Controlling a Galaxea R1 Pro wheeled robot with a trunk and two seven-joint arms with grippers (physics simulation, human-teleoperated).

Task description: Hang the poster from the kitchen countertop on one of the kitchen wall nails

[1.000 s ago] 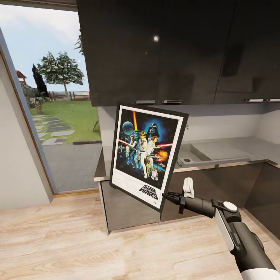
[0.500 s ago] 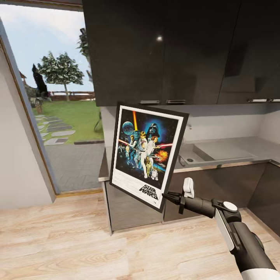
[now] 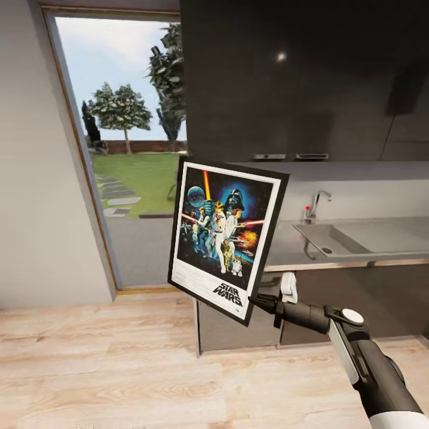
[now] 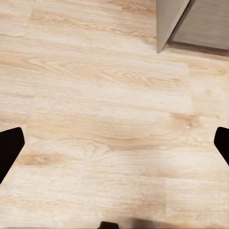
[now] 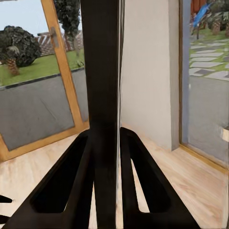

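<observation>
The Star Wars poster (image 3: 223, 235) hangs in the air in the middle of the head view, tilted a little, black frame and white border facing me. My right gripper (image 3: 253, 300) is shut on its lower right corner. In the right wrist view the poster (image 5: 102, 95) appears edge-on as a dark vertical strip clamped between the two black fingers (image 5: 69, 181). The kitchen countertop (image 3: 286, 253) runs behind the poster to the right, glossy grey with a pale front edge. My left gripper (image 4: 114, 143) points down at the wooden floor, fingertips wide apart, nothing between them.
Dark upper cabinets (image 3: 304, 77) hang above the counter. A sink (image 3: 357, 235) with a tap (image 3: 316, 205) is set in the counter at right. A tall glass door (image 3: 128, 161) to the garden is at left, beside a light-grey wall (image 3: 42, 179). Pale wood floor (image 3: 119, 363) lies below.
The whole view has swung left: cabinets, counter and sink slid right and the tap came into sight. The poster and right gripper keep the same place in the picture.
</observation>
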